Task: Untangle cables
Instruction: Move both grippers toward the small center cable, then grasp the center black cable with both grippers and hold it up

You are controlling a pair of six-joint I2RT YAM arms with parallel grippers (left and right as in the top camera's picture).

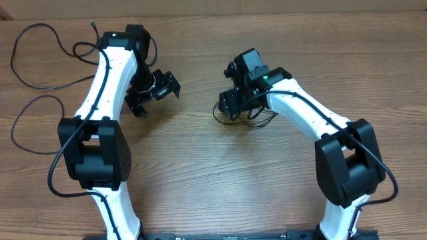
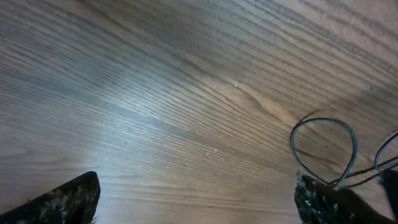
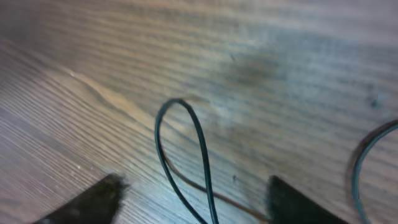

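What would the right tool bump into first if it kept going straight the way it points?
The right tool would most likely meet the thin black cable loop lying between its fingers first, then the wooden table under it. How near it is, I cannot tell.

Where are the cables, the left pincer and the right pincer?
cables [image 3: 180,101], right wrist view, top of the loop.
left pincer [image 2: 199,202], left wrist view, midway between its fingertips.
right pincer [image 3: 193,202], right wrist view, midway between its fingertips.
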